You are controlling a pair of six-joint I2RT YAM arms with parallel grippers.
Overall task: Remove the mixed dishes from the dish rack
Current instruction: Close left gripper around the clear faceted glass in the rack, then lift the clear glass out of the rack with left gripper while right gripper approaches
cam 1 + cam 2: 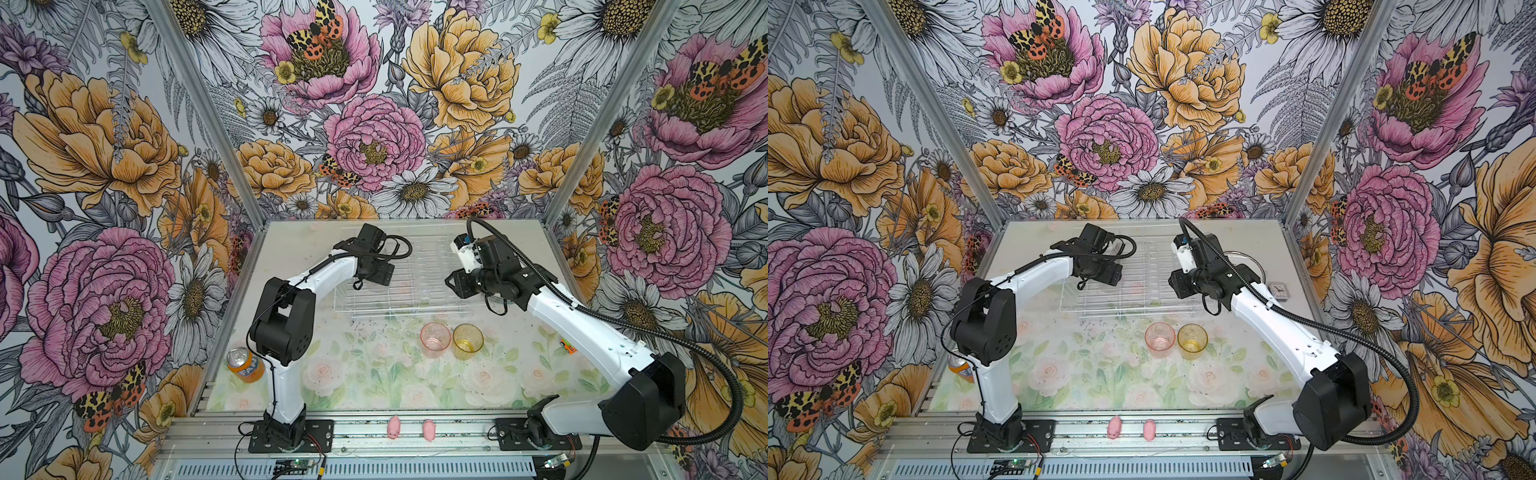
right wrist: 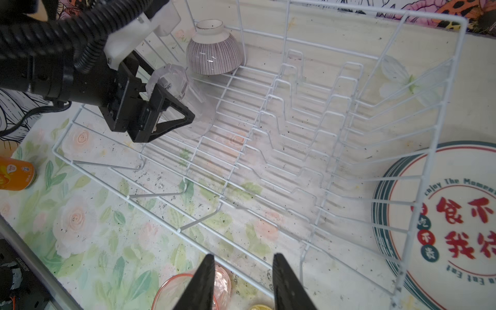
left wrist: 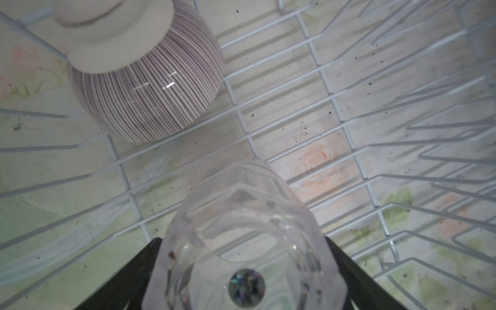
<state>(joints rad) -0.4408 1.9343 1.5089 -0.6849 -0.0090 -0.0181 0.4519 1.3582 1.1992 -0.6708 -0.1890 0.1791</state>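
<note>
The large white wire dish rack (image 1: 415, 291) sits at 12 o'clock on the floral-printed tabletop (image 1: 374, 382). It holds two things. One is a round bowl with fine dark ribbed stripes and a pale foot (image 2: 213, 52), which stands mouth-down in a corner. The other is a clear faceted glass tumbler (image 3: 241, 241), turned mouth-down just beside the bowl.

The left fingers (image 3: 134, 276) stand wide apart, one on each flank of this clear tumbler and close against its sides. Whether they press on it I cannot tell. The right fingers (image 2: 202, 284) are partly open with nothing between them, and they hang over the rack's near edge.

Outside the rack, at its 3 o'clock, lies one stack of round white plates with dark green rims, a red ring and red printed characters (image 2: 469, 171). Their number cannot be counted.

At the rack's 6 o'clock two tumblers stand upright and almost touching: one pink glass tumbler (image 1: 435, 340) and one amber glass tumbler (image 1: 468, 340). That makes three tumblers and one bowl in all.

One orange drink can (image 1: 245, 365) stands at 8 o'clock.
</note>
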